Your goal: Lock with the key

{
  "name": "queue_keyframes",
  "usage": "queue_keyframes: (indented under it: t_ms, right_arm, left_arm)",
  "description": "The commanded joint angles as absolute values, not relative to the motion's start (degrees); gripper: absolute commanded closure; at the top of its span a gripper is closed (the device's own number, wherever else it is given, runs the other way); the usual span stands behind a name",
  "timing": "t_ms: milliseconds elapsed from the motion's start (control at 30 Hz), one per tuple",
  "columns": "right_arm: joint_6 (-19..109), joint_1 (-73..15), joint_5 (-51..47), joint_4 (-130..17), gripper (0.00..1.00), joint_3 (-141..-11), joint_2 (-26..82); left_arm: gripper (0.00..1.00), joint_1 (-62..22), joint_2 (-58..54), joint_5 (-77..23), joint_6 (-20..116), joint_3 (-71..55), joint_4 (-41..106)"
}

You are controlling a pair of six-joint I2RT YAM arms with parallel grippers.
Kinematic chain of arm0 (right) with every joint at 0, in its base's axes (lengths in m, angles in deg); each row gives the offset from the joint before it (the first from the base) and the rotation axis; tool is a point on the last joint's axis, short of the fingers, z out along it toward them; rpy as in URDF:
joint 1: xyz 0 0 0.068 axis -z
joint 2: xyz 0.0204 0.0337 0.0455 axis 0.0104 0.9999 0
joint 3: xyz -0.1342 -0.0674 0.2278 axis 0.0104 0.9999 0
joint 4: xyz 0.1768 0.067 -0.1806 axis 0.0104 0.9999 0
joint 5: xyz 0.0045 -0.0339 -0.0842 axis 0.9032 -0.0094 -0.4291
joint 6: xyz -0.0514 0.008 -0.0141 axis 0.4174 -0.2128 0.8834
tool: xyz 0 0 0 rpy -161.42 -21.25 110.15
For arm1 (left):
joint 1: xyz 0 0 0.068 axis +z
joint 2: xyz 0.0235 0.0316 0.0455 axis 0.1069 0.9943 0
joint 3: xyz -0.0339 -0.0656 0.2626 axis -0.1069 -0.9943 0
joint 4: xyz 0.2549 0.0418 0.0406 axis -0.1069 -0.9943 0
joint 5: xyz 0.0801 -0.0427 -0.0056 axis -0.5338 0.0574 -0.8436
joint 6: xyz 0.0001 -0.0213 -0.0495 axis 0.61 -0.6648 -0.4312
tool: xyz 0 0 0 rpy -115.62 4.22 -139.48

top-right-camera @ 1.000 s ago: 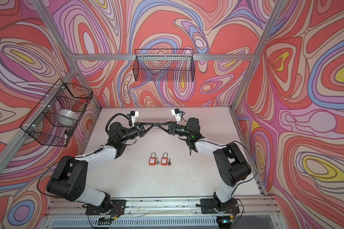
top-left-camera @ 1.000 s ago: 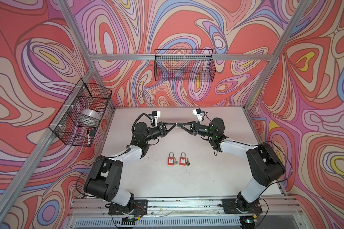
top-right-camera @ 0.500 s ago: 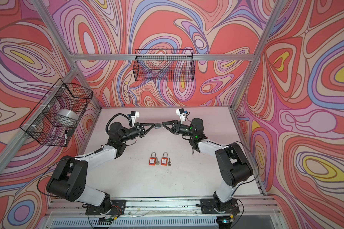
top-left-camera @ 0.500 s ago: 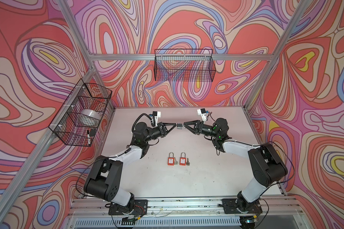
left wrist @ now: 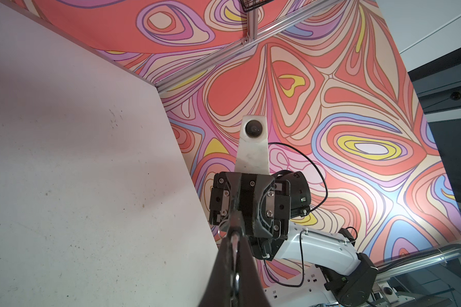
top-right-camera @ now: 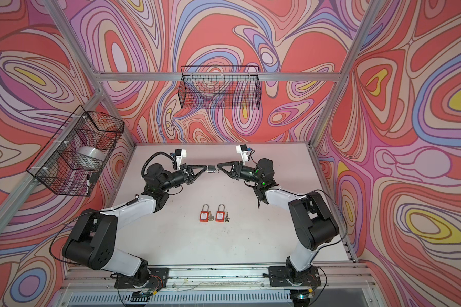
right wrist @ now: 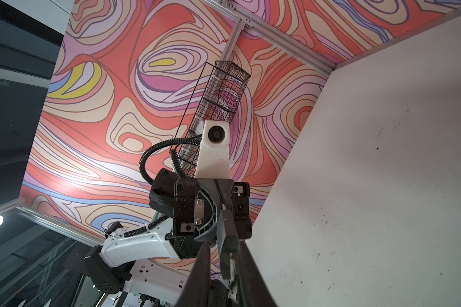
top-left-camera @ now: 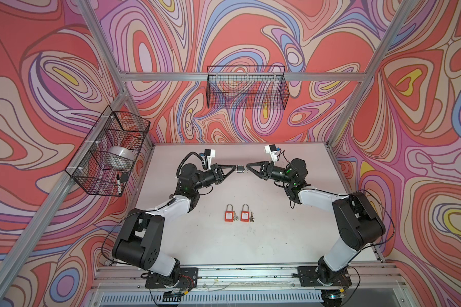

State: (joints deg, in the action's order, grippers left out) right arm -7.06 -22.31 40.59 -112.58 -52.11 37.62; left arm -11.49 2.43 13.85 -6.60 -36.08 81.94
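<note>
The right pincer (top-left-camera: 248, 168), drawn back and spread a little half a second ago, is still just off the padlock (top-left-camera: 240, 169). Its tips are narrow, just beside the lock's end — whether they grip, I cannot tell. The left pincer (top-left-camera: 235, 170) clamps that padlock in mid-air, between both pincers. Two red padlocks (top-left-camera: 228, 215) (top-left-camera: 245, 215) lie on the tabletop (top-left-camera: 277, 239), well apart from either pincer.

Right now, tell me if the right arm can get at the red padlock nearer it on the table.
Probably yes: that red padlock lies in the open, nothing over it. But the right gripper is busy at the silver lock in the left gripper.
</note>
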Motion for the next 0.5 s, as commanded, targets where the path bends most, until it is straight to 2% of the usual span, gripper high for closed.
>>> queue_keyframes:
  t_ms: [0,467]
  right_arm:
    - [-7.2,-22.2,41.5,-114.0,0.82,-51.6,38.2]
    - [-7.7,-22.3,42.4,-113.7,0.83,-51.0,38.7]
  left_arm:
    - [1.0,-11.3,1.6,14.7,-6.8,-35.1,84.1]
    - [1.0,-11.3,1.9,14.6,-7.0,-34.9,84.3]
